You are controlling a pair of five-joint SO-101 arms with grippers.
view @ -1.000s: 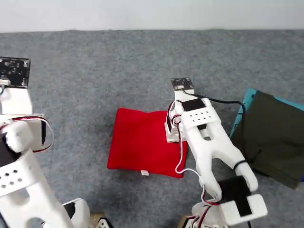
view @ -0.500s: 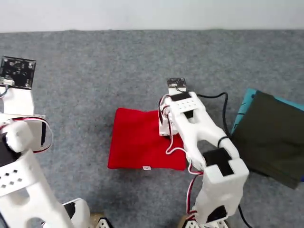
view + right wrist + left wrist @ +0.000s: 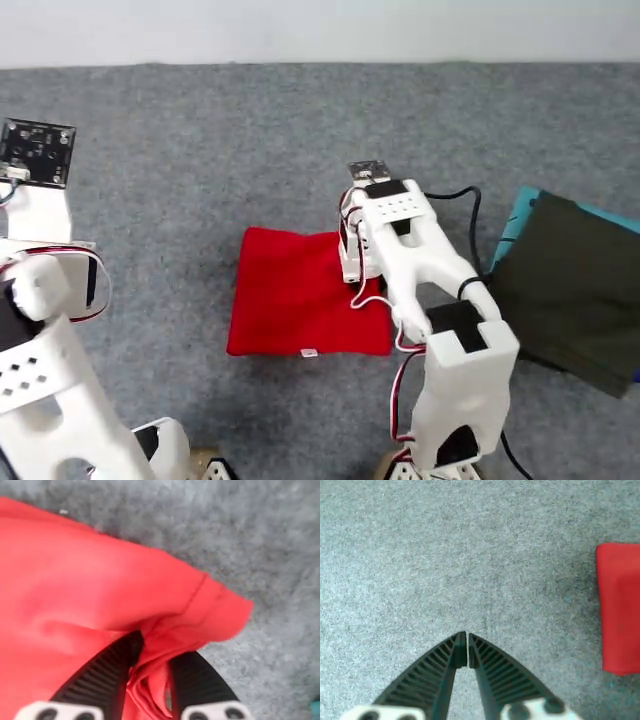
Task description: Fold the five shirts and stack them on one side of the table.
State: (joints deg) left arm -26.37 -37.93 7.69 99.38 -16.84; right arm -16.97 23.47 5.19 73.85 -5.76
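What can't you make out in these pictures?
High view: the right arm covers the right edge of the red shirt.
High view: the dark shirt, cut by the frame edge, covers the teal cloth; stack count unclear.
Right wrist view: red folds hide how many layers the right hand pinches.

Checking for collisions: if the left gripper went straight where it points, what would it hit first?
Probably just the grey table cover; the left gripper points past the red shirt, lying off to one side.

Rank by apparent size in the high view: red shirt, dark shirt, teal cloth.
1. Red shirt and dark shirt: about alike, both seen only partly.
2. Teal cloth: smallest, a thin strip.
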